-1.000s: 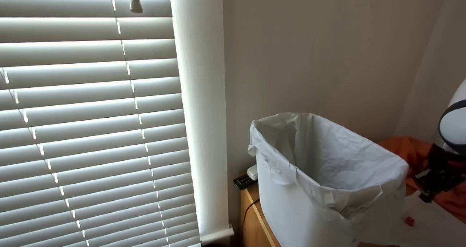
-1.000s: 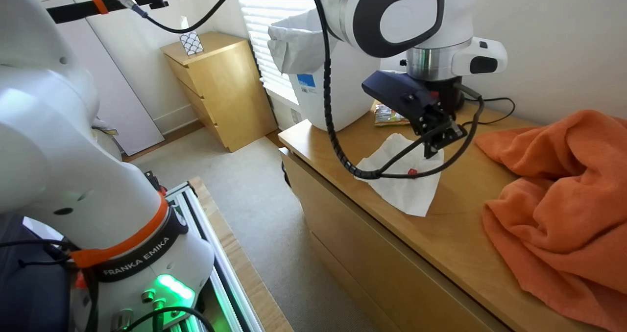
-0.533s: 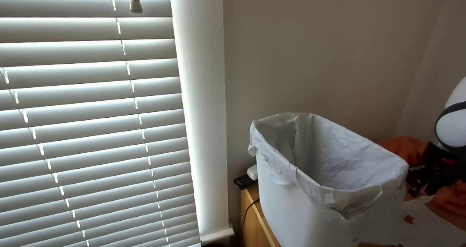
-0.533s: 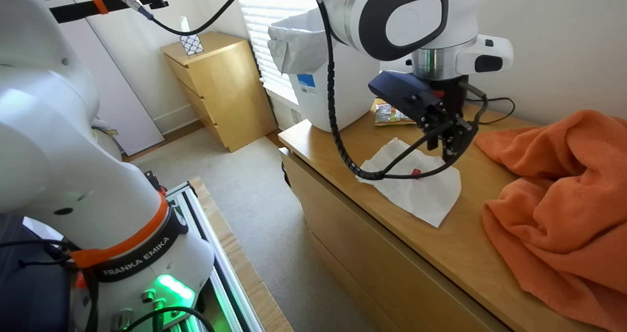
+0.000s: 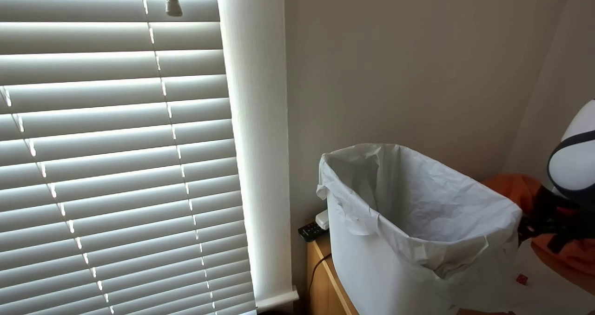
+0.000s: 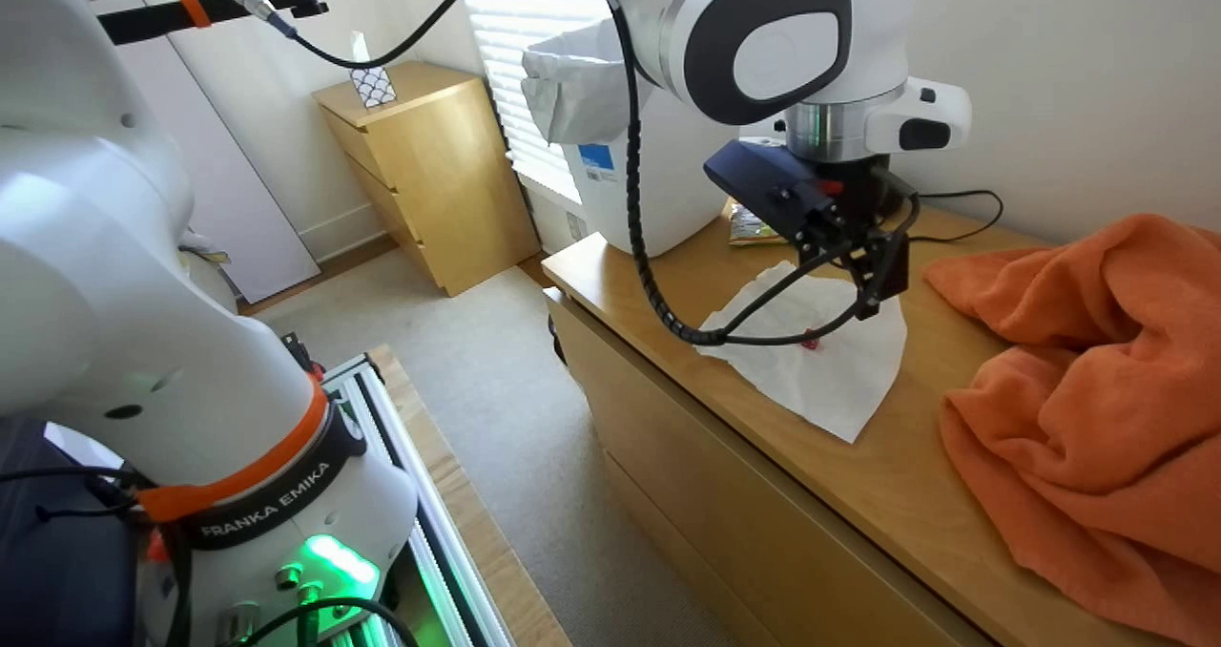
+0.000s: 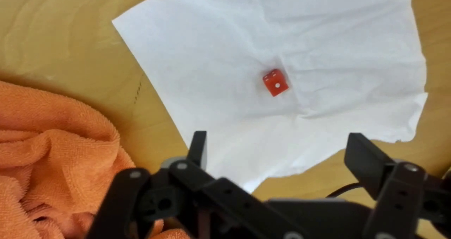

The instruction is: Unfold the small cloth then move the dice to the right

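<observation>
White cloth (image 7: 222,84) is lying open, creased, on worktop (image 7: 70,48); red die (image 7: 276,85), white-pipped, is sitting near its middle. Fingers (image 7: 366,161) are standing spread. Black cable (image 6: 704,336) is partly covering die in exterior view; wrist view is cropping cloth, orange towel (image 7: 70,126).

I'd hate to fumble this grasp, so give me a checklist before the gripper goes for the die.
1. Gripper open and holding nothing: ok.
2. White cloth spread out: ok, though creased.
3. Red die on the cloth, unobstructed in the wrist view: ok.
4. Fingertips around the die: not ok, it lies ahead of them in that view.
5. Orange towel apart from the die: ok.
6. Fingertip height above the cloth: cannot tell.
</observation>
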Available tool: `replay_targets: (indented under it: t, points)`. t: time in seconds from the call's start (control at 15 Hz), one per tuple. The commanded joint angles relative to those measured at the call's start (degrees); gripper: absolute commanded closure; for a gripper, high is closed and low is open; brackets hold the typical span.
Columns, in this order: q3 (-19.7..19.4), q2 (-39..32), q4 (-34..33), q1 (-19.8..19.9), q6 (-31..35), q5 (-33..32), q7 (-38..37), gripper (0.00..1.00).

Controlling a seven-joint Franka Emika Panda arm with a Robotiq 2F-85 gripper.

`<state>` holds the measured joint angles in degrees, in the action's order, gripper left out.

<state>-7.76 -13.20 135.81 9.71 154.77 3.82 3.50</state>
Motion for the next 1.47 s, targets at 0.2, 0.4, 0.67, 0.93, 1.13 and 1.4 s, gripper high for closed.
replay_targets:
  t: [0.2, 0.4, 0.67, 0.93, 1.13, 1.4]
  points:
    - [-0.92, 5.53, 4.52, -0.52, 0.24, -3.30, -0.68, 0.01]
    - [-0.53, 4.39, 3.79, -0.27, -2.02, -3.25, 0.25, 0.00]
    - [0.60, 1.13, 2.50, 0.00, -1.80, -1.16, 1.69, 0.00]
    - [0.27, -2.05, 1.53, -0.57, -1.71, 0.02, -3.95, 0.00]
    - [0.24, -4.07, 0.84, -0.39, -0.76, 2.39, -8.38, 0.00]
    - [1.16, -5.57, 0.04, 0.50, 1.06, 7.30, -9.70, 0.00]
